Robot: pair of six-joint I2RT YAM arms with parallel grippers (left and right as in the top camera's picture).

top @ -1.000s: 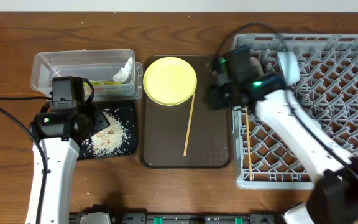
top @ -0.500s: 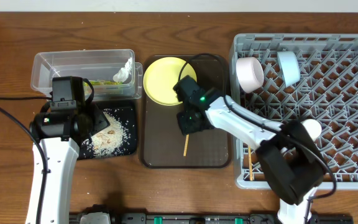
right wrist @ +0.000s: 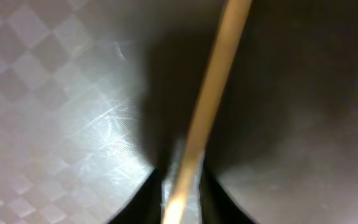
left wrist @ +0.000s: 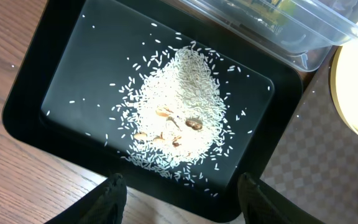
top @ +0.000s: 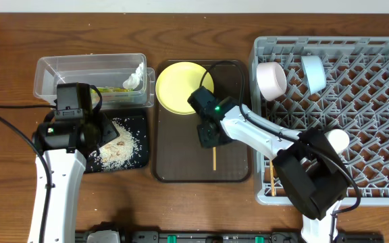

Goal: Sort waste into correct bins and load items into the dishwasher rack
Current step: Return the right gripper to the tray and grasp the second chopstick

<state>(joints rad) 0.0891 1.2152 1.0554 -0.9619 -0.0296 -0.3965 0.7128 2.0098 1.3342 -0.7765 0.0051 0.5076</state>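
Note:
My right gripper (top: pixel 211 133) is low over the brown serving tray (top: pixel 235 165), shut on a wooden chopstick (top: pixel 214 159). In the right wrist view the chopstick (right wrist: pixel 211 93) runs between the closed fingers (right wrist: pixel 154 202). The second chopstick (top: pixel 271 177) lies in the grey dishwasher rack (top: pixel 356 169). The rack also holds the white bowl (top: pixel 271 79) and the light blue bowl (top: pixel 313 73). The yellow plate (top: pixel 183 88) sits on the serving tray. My left gripper (left wrist: pixel 182 199) is open above the black tray (left wrist: pixel 61 81) holding rice scraps (left wrist: pixel 179 124).
The clear tub (top: pixel 80 71) behind the black tray holds the yellow-green wrapper (top: pixel 117 88) and white tissue (top: pixel 136 77). In the left wrist view the tub's corner (left wrist: pixel 303 31) and the plate's edge (left wrist: pixel 356 87) show. Bare wooden table (top: pixel 5 81) surrounds the containers.
My right gripper left the rack, came down on the serving tray and closed on the chopstick, which has swung from slanted to nearly straight. The left arm has not moved.

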